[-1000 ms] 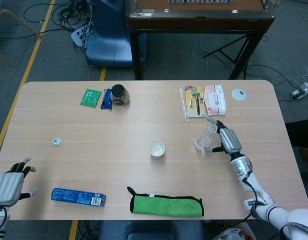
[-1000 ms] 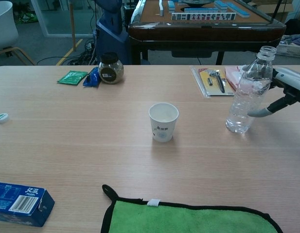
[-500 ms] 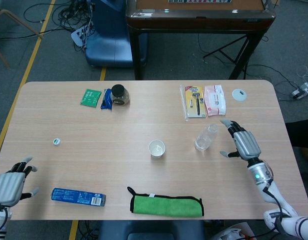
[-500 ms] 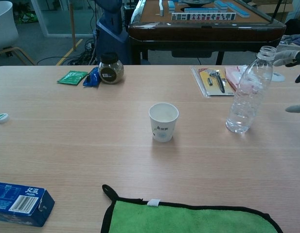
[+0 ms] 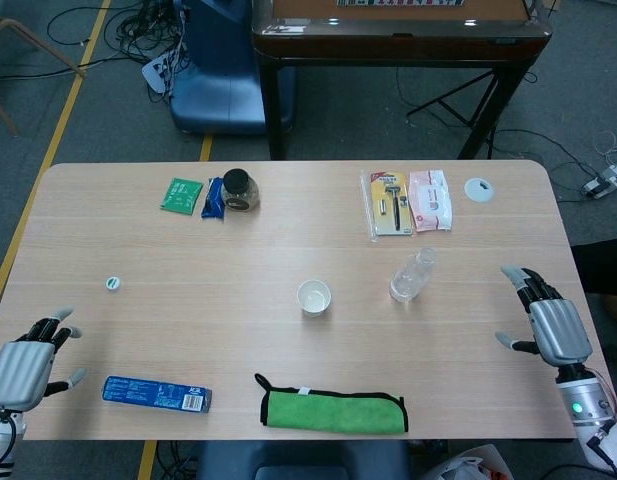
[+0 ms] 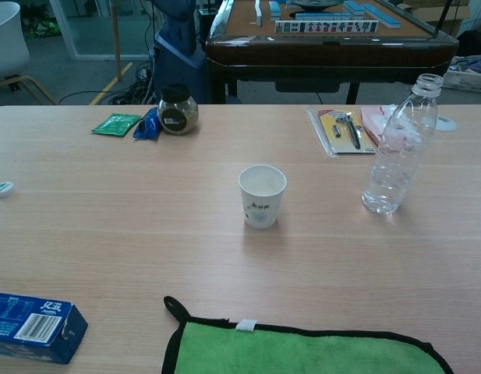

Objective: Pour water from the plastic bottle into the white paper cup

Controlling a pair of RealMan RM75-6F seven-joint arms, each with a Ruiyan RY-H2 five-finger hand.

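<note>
Bottle (image 5: 412, 276) stands upright on the table (image 5: 288, 250), uncapped, right of centre, nothing touching it. Cup (image 5: 314, 297) upright near table centre, left of the bottle and apart from it; chest view shows printing on its side (image 6: 262, 195).

Right hand (image 5: 548, 322) at the table's right edge, well apart from the bottle, fingers spread, holding nothing. Left hand (image 5: 26, 362) at the near left corner, fingers apart, holding nothing. Neither hand shows in the chest view.

Small cap (image 5: 113, 283) lies on the left side of the table, well apart from the bottle. Blue box (image 5: 156, 393) lies flat near the front edge, just beside the left hand. Green cloth (image 5: 334, 408) with black trim lies at the front edge, in front of the cup. Jar (image 5: 239, 189) with a black lid stands at the back left, a blue packet (image 5: 214, 197) touching it and a green packet (image 5: 182, 195) just beside that. Razor pack (image 5: 390, 203) and a pink-white packet (image 5: 430, 199) lie at the back right, with a white disc (image 5: 478, 188) near the corner.
</note>
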